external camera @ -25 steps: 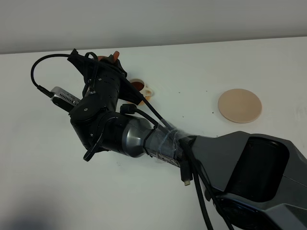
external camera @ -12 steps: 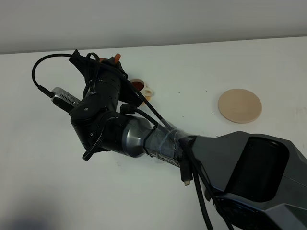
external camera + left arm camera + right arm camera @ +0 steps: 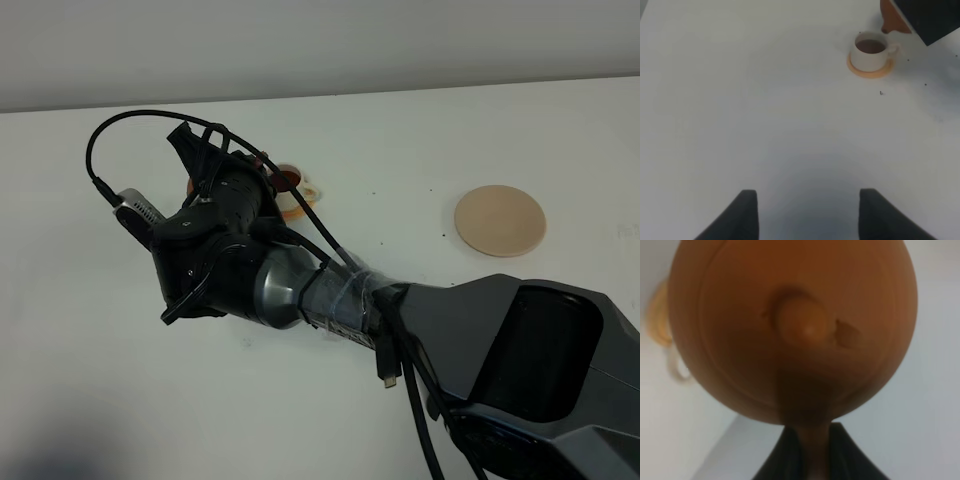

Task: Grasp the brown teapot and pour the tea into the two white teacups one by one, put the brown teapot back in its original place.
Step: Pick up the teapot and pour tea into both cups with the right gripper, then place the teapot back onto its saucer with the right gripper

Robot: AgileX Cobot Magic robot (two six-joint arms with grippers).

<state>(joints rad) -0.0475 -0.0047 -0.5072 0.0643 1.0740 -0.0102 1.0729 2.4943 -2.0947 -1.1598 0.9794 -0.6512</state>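
Note:
The brown teapot (image 3: 790, 325) fills the right wrist view, lid knob toward the camera. My right gripper (image 3: 807, 450) is shut on its loop handle. In the exterior high view the right arm's wrist (image 3: 215, 215) reaches across to the left and hides the teapot. One white teacup (image 3: 300, 195) holding dark tea stands just right of that wrist. The left wrist view shows this teacup (image 3: 870, 50) on an orange coaster (image 3: 871, 72), with the teapot's edge (image 3: 892, 20) beside it. A blurred cream shape with a small loop (image 3: 662, 320) peeks from under the teapot. The beige disc (image 3: 500, 220) lies bare at the right. My left gripper (image 3: 810, 215) is open and holds nothing.
The white table (image 3: 420, 140) stretches to a grey wall (image 3: 320, 40) at the back. The right arm's large dark body (image 3: 520, 370) covers the lower right of the exterior high view. Cables (image 3: 130, 125) loop above the wrist.
The right wrist has rolled and shifted slightly right, toward the filled teacup. The orange bit of teapot that showed above the wrist is now hidden.

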